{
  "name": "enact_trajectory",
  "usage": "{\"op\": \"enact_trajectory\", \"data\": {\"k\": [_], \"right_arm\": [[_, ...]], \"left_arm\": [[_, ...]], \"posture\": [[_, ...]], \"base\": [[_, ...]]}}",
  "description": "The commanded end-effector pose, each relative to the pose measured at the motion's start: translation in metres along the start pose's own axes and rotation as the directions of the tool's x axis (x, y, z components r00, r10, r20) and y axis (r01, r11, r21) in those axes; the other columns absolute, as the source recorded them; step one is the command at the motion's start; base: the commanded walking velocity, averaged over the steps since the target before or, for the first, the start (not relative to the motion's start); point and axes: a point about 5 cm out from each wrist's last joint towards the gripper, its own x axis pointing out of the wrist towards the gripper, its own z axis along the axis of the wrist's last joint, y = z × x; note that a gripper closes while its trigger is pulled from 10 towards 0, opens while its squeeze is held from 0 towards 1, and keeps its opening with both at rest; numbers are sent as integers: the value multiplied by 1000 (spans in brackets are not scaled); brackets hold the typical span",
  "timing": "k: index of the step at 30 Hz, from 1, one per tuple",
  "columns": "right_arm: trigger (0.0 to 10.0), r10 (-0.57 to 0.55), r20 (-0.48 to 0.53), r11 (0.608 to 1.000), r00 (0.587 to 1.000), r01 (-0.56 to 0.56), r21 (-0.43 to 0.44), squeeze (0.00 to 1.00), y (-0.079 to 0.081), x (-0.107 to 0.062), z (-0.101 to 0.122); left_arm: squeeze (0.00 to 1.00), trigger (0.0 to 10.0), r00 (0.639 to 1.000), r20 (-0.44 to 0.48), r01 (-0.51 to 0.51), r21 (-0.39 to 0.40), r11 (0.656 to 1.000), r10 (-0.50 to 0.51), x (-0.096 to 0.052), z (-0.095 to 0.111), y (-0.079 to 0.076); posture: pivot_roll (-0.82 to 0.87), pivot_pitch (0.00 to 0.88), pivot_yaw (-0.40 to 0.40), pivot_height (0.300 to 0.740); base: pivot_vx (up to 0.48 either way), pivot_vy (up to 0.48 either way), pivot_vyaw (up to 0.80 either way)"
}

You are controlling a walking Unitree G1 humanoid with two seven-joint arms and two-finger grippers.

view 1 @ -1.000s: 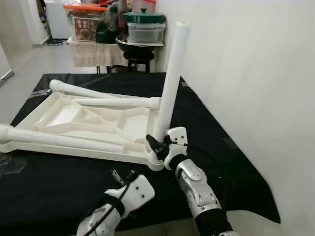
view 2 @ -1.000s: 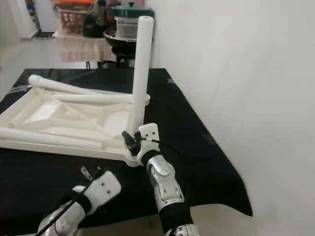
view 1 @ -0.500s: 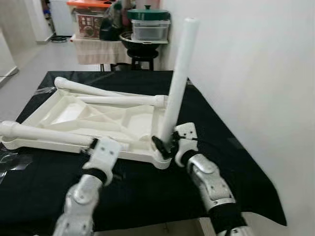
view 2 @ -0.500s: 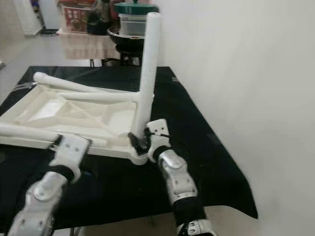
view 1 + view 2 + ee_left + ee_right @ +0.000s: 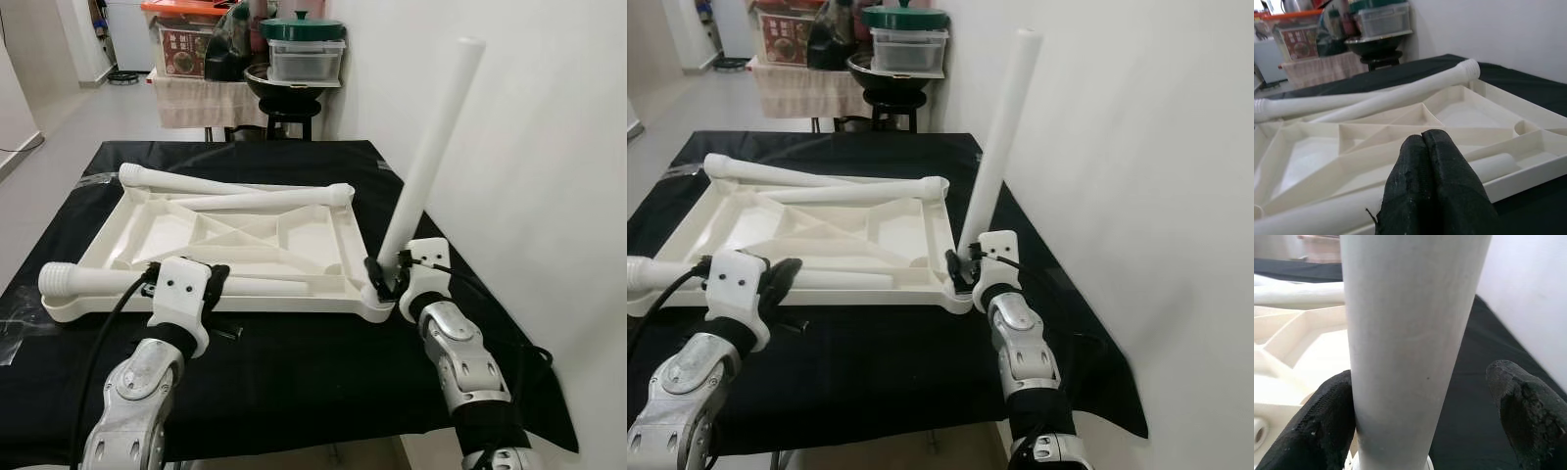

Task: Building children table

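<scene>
White plastic tabletop [image 5: 245, 235] lies underside-up for fitting legs; right pincer [image 5: 387, 279], parted, brackets the upright white leg [image 5: 431, 147] at its corner socket, left pincer [image 5: 1432, 191] closed, empty.

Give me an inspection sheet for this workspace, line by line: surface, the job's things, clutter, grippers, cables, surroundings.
Surface: table under a black cloth.
Job's things: white tabletop lying underside up; standing leg tilted in its near right corner; three loose legs lying across it.
Clutter: clear plastic on the cloth at the left edge.
Grippers: left gripper shut, at the nearest loose leg; right gripper open around the standing leg's base.
Cables: black cable along the left arm.
Surroundings: white wall on the right; storage boxes behind.
</scene>
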Motion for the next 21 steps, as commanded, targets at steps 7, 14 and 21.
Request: {"op": "enact_trajectory", "data": {"k": [7,14,21], "right_arm": [[10000,-80,32,994,996,77,77,0,-18,-4,4],[10000,36,77,998,996,-40,52,0,5,-23,-2],[10000,108,80,994,991,-109,5,0,7,-40,-6]], "left_arm": [[0,10000,995,-80,-70,-80,994,64,-5,-15,8],[0,10000,989,-56,-140,-55,989,137,-10,-19,26],[0,10000,980,-25,-201,-80,976,200,-17,-19,34]], "posture": [[86,0,-85,740],[77,0,-83,740],[62,0,-83,740]], "base": [[0,0,0],[0,0,0],[0,0,0]]}}
